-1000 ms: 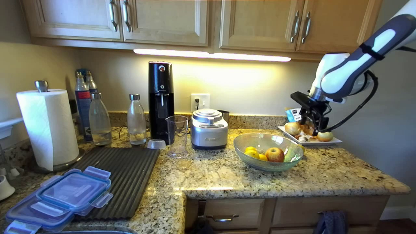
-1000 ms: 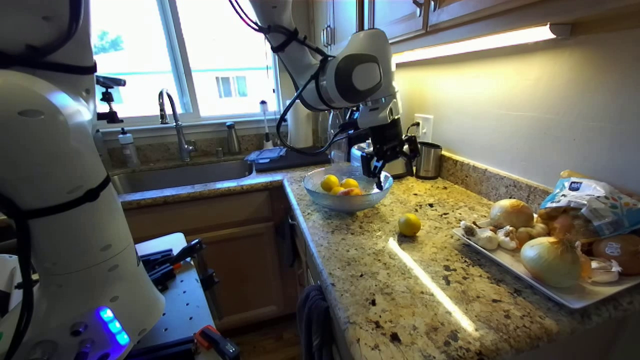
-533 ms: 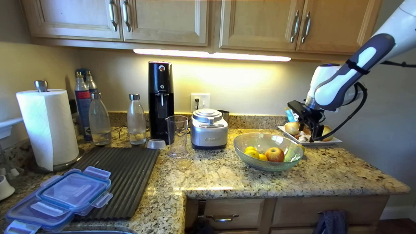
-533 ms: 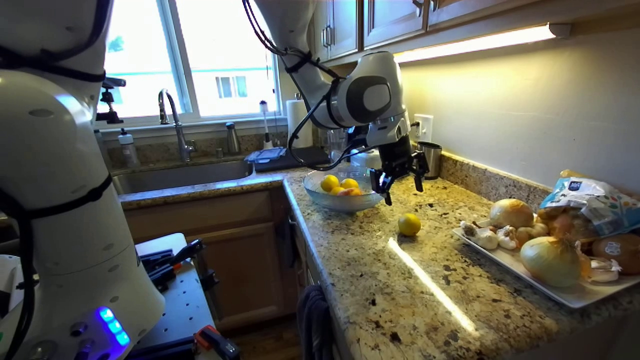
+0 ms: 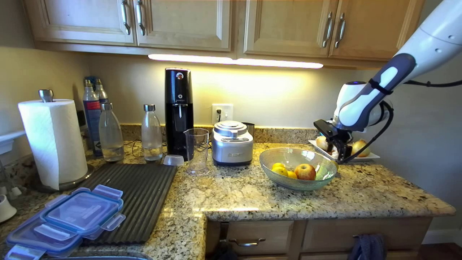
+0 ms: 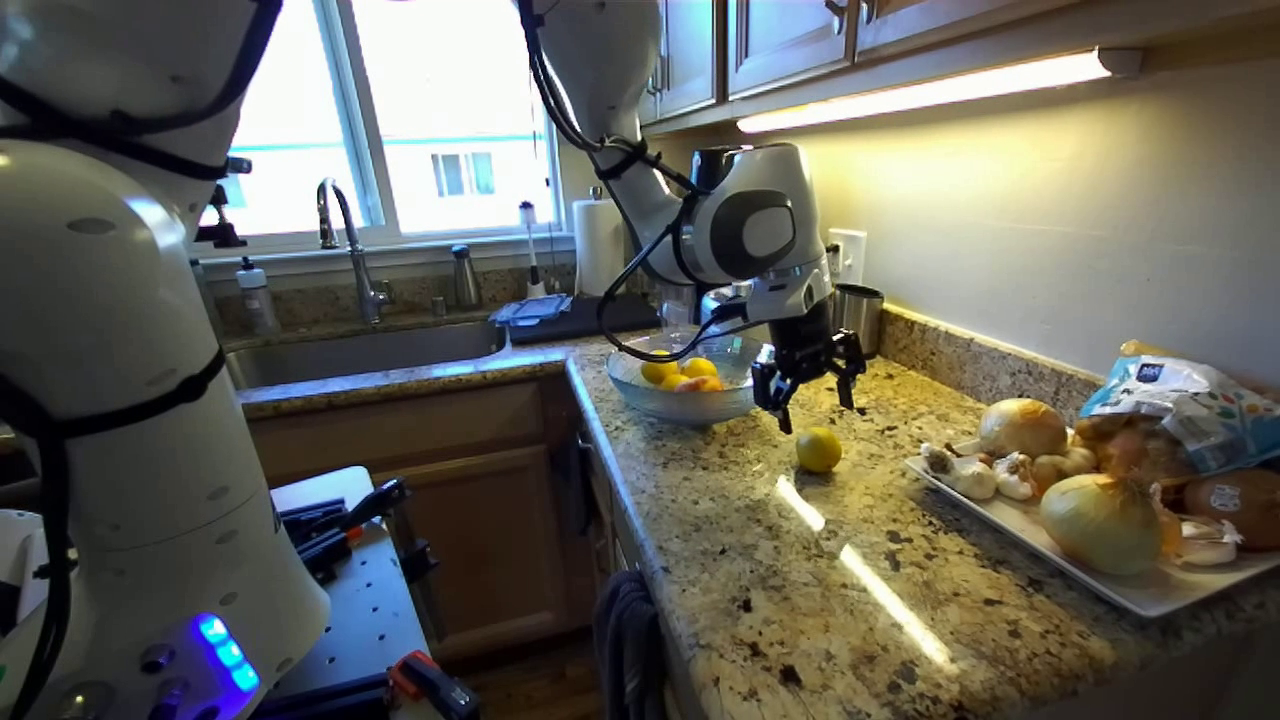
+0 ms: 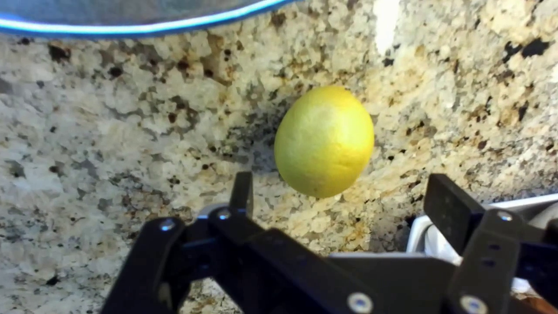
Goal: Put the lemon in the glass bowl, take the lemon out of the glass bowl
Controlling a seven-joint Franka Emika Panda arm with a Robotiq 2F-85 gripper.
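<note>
Arm base (image 6: 110,450): we see it, white and rounded, at the far left in an exterior view, with a strip of blue lights (image 6: 228,652) low on its side.
Sink (image 6: 370,355): metal, set below a bright window (image 6: 450,80), a curved faucet (image 6: 362,275) standing at its back edge.
Blue-edged lids (image 6: 530,310): we find two overlapping, lying partly on a dark ribbed mat (image 6: 610,318).
Glass bowl (image 6: 690,404): it stands on the speckled desk (image 6: 760,600), and inside we see at least three yellow fruits (image 6: 698,370) and an apple (image 5: 305,172).
End effector (image 6: 815,408): we find it released, its two fingers (image 7: 242,194) spread well apart and angled downward, above the desk and just right of the glass bowl in an exterior view.
Lemon (image 6: 819,450): lying on the desk, outside the glass bowl, between it and the white plate (image 6: 1010,515); in the wrist view we see it just ahead of the fingertips (image 7: 448,213), apart from both.
Steel cup (image 6: 858,320): upright near the wall (image 6: 1050,220), farther back than the end effector in an exterior view.
White plate: holding onions (image 6: 1103,524) and garlic bulbs (image 6: 972,478), toward the right of the desk.
Printed bag (image 6: 1160,395): farthest right, blue and white, lying behind the nearest onion; we cannot tell whether it rests on the white plate or past it.
</note>
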